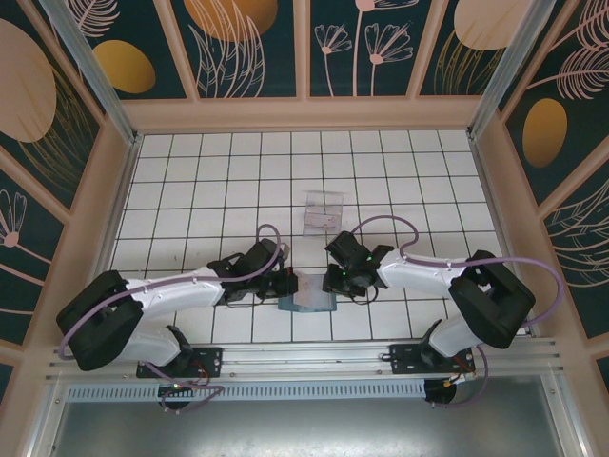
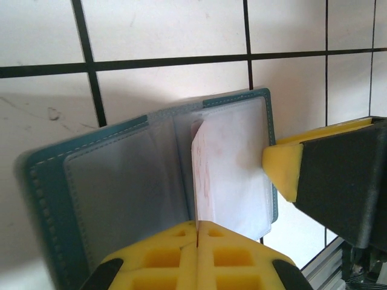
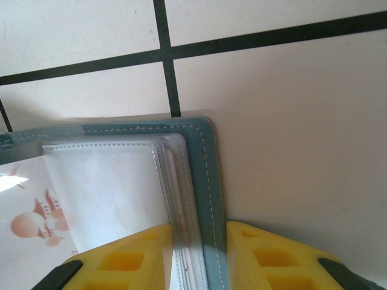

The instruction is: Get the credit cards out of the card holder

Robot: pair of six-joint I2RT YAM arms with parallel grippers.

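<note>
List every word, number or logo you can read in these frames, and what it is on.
None legible. The card inside the teal card holder carries faint reddish print, seemingly a drawing; it is too blurred to make out any letters.

White tiled table (image 1: pixel 209 181) with black grid lines. Clear tray (image 1: pixel 322 211) flat on it, just past the middle, well apart from the walls. Teal wall panels (image 1: pixel 247 48) all round, painted with orange discs and pale leaves. Metal rail (image 1: pixel 314 367) along the near edge, perforated strip (image 1: pixel 304 390) beside it.
</note>
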